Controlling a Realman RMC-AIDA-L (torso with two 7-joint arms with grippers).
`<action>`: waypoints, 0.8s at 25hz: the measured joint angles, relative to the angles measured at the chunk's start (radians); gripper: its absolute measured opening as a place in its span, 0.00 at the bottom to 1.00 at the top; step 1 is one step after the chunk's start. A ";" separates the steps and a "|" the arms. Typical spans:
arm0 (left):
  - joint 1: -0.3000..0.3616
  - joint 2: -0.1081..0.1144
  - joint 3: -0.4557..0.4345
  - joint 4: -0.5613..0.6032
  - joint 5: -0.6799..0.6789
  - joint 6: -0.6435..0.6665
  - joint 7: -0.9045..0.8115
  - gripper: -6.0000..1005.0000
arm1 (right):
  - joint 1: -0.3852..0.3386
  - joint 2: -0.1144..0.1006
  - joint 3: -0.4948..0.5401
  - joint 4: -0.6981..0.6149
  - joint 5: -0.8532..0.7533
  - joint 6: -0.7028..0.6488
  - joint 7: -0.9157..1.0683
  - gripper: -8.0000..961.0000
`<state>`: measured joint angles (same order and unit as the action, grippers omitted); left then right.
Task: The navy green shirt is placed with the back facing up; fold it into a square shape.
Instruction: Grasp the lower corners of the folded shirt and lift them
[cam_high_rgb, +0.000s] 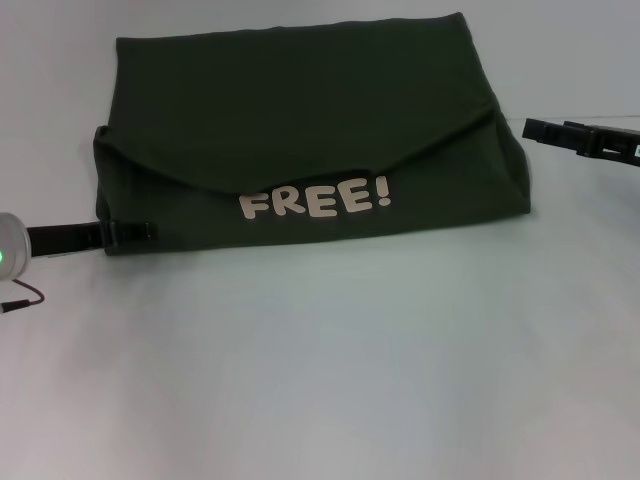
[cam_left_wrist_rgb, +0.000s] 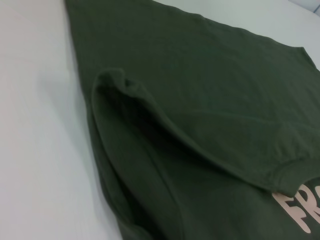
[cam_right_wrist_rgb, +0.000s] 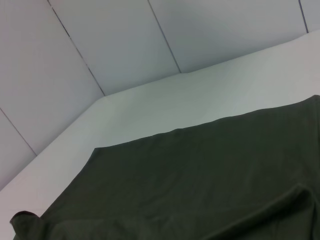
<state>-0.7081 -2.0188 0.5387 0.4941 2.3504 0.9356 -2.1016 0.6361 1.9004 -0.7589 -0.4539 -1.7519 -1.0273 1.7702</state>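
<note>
Our left hand (cam_high_rgb: 128, 233) is at the navy green shirt's (cam_high_rgb: 300, 110) 8 o'clock corner, our right hand (cam_high_rgb: 545, 131) at 3 o'clock; we cannot tell if either is open. A tug could undo the fold.

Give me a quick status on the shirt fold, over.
Left gripper at shirt's near left corner. Right gripper beside its right edge. Shirt part-folded, flap over, FREE! print showing. Nothing in the way.

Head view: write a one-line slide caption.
Folded navy green shirt showing "FREE!" print on white table, left gripper at its corner.
</note>
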 joint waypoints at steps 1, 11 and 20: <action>0.001 0.000 -0.001 0.000 0.000 -0.002 -0.001 0.75 | 0.000 0.000 0.000 0.000 0.000 0.000 0.000 0.87; 0.000 -0.001 0.002 -0.003 0.001 -0.008 -0.003 0.52 | 0.001 0.000 0.000 0.003 -0.003 0.002 0.000 0.87; -0.005 -0.001 0.027 -0.006 0.022 -0.039 -0.044 0.31 | 0.000 0.000 0.000 0.003 -0.013 0.007 0.009 0.87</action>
<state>-0.7127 -2.0198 0.5662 0.4877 2.3727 0.8970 -2.1454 0.6361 1.9005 -0.7590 -0.4514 -1.7651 -1.0207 1.7797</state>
